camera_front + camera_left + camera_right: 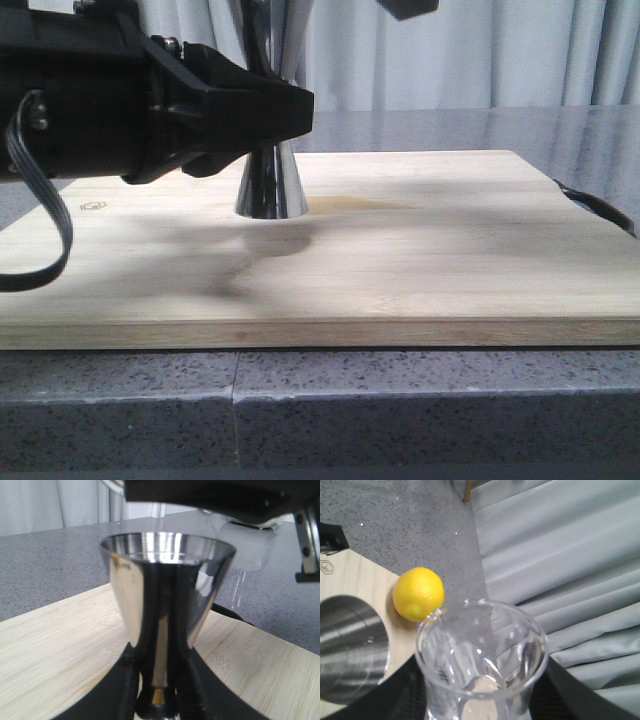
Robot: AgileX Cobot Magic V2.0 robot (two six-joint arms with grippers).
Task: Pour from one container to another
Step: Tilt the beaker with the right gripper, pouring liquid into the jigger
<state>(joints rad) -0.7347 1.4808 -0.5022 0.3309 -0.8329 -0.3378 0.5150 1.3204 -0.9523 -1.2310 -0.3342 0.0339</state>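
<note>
The steel jigger (272, 185) is held upright just above the wooden board (420, 250), left of centre. My left gripper (285, 110) is shut on its narrow waist. In the left wrist view the fingers (132, 690) press either side of the gold band, below the upper cone of the jigger (167, 590). The clear glass beaker (480, 650) is held in my right gripper (482, 695), which is shut on its body. The beaker's lip points toward the open mouth of the jigger (347, 650). The beaker (245, 545) hangs tilted just beyond the jigger's rim. Whether it holds liquid cannot be told.
A yellow lemon (418, 593) lies at the edge of the board (350, 575), behind the jigger. A black strap (595, 205) sticks out at the board's right end. The board rests on a grey stone counter (400, 400), with curtains (480, 50) behind.
</note>
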